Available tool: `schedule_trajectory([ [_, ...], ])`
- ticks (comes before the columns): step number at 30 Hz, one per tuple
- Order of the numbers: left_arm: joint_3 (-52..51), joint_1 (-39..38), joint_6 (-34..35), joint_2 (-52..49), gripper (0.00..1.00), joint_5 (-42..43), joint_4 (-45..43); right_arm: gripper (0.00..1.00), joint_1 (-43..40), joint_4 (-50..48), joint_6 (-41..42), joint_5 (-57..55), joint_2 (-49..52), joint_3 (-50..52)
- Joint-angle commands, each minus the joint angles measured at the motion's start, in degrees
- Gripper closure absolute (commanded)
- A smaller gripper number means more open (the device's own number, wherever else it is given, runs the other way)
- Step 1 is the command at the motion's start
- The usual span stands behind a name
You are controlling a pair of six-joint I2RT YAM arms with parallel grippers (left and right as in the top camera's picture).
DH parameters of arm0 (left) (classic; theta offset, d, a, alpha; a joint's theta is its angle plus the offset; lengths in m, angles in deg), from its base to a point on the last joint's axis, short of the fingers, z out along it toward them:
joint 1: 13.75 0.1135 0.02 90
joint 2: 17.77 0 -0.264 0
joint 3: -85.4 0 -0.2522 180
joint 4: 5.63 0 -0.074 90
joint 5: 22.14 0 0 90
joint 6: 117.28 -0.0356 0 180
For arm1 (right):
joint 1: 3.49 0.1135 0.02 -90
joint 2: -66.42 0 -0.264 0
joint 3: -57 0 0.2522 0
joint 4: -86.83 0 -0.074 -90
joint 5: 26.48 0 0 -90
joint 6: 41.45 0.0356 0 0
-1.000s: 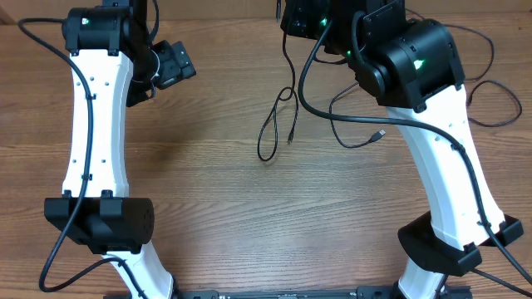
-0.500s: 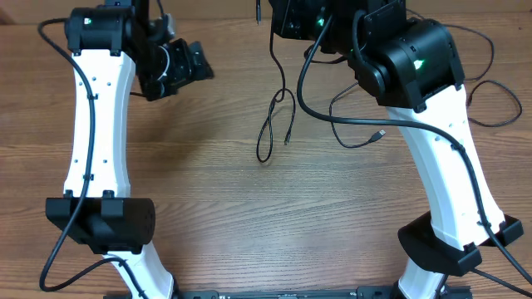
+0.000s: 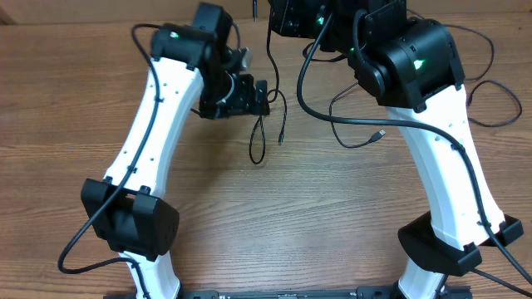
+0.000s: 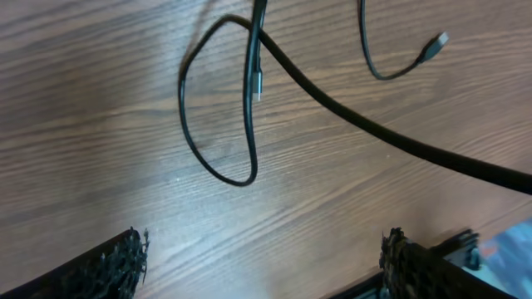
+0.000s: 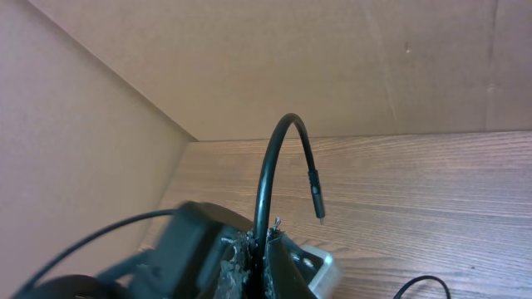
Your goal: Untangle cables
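Cables [image 3: 254, 160]: thin black cords on the far half of the table [image 3: 249, 232], from its middle toward the right edge.
Left fingers [image 4: 108, 266]: spread wide and holding nothing. They hover just left of the looped cable [image 4: 182, 100] and point at it.
Looped cable: a narrow loop whose long axis runs up and down. Its upper strand rises to the right fingers [image 5: 237, 266], while its bottom bend and silver plug hang above the table. In the left wrist view it lies ahead of the fingers, roughly centred in their gap.
Right fingers: pressed together on the looped cable's upper end, at the far edge. A short plug-tipped tail arcs out above them.
Loose cable [image 3: 379, 134]: further right, apart from the loop, beneath the right arm.
Nearer arm: the left. By my judgement, a short advance would bring the loop's strands between its fingers.
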Motion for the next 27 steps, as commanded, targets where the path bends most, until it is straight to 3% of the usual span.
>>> schedule_trajectory([
  [1,-3.7,-1.3,-2.5,-0.2,0.07,-1.8,-3.3,0.96,-0.2,-0.6,0.2,0.3,0.2,-1.0],
  [12,-16.2,-1.9,-1.5,-0.2,0.13,-1.7,-18.1,0.96,-0.2,-0.6,0.2,0.3,0.2,-1.0],
  [16,-18.6,-2.1,1.4,-0.2,0.22,-2.1,-22.9,0.96,-0.2,-0.6,0.2,0.3,0.2,-1.0],
  [21,-21.8,-2.1,9.1,-0.2,0.22,-8.0,-28.4,0.96,-0.2,-0.5,0.2,0.3,0.2,-1.0],
  [27,-23.3,-2.1,10.5,-0.2,0.30,-8.0,-33.0,0.96,-0.2,-0.5,0.2,0.3,0.2,-1.0],
])
